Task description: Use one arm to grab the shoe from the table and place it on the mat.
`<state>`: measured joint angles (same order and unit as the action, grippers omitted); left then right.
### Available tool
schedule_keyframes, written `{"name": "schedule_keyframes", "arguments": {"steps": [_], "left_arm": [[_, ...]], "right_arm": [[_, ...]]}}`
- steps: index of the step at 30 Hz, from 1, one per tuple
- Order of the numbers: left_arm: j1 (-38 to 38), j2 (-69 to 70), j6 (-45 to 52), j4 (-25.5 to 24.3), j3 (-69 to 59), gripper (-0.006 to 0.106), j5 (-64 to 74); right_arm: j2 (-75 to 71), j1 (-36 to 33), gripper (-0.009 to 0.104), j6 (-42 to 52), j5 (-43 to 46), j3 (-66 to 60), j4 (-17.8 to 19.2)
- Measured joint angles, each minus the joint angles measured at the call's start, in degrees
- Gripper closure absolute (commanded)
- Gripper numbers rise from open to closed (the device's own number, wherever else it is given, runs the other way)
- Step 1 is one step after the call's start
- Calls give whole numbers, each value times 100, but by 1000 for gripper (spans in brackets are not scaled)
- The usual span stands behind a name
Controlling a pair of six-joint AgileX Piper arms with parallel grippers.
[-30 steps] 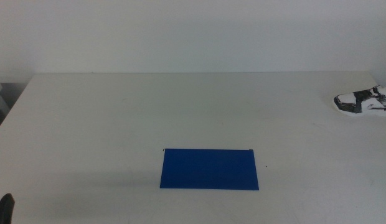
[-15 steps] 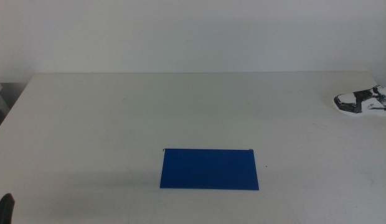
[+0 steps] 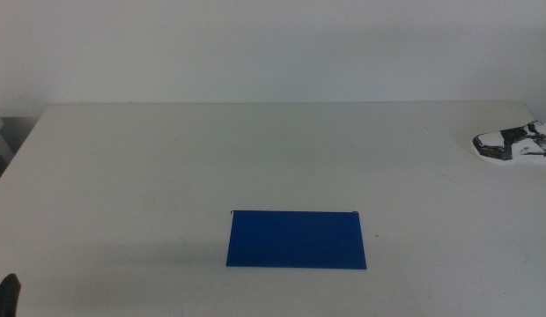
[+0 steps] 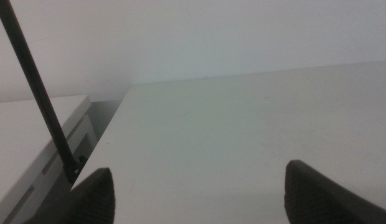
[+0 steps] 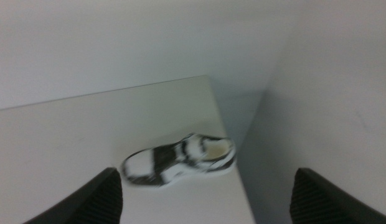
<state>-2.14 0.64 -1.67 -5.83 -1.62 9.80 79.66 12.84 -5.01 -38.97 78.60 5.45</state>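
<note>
Middle view: white bench (image 3: 167, 167) fills most of the frame. The blue mat (image 3: 296, 239) lies flat at about 6 o'clock from the bench centre, long side running across, nothing on it. The shoe (image 3: 515, 143) sits at the far 3 o'clock edge of the bench, on its sole, partly cut by the frame edge, toe pointing toward 9 o'clock. Shoe and mat are well apart.

Left claw (image 4: 199, 196): seen from its wrist camera, the two dark jaws stand wide apart with only bare bench between them; it holds nothing. In the middle view only a dark tip shows at the 7 o'clock corner. A thin black rod (image 4: 37, 93) slants across the wrist picture beside the bench edge, with a second white surface (image 4: 31, 137) next to the bench.

Right claw (image 5: 205, 199): jaws also set wide, empty. Its wrist camera shows the shoe between and beyond the jaw tips, not touched by either, lying close to the bench corner. The picture is slightly blurred; white upper with black patches is clear, finer detail is not. The right arm is out of the middle view.
</note>
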Motion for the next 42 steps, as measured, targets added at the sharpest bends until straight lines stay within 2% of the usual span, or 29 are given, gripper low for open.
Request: {"name": "schedule_keyframes", "arguments": {"steps": [7,12,17,23,29,37,42], "left_arm": [[0,0,0,0,0,7,0],[0,0,0,0,0,7,0],[0,0,0,0,0,7,0],[0,0,0,0,0,7,0],[0,0,0,0,0,7,0],[0,0,0,0,0,7,0],[0,0,0,0,0,7,0]], "right_arm": [[1012,357,4,132,656,298,0],[1694,445,4,968,680,680,0],[2405,469,4,1761,333,1443,-6],[3182,514,4,2322,-565,2577,-52],[3557,520,4,3430,-1026,3119,-483],[3603,520,4,6024,-1167,3132,-1081],[3603,520,4,6746,-1107,3146,-1387]]}}
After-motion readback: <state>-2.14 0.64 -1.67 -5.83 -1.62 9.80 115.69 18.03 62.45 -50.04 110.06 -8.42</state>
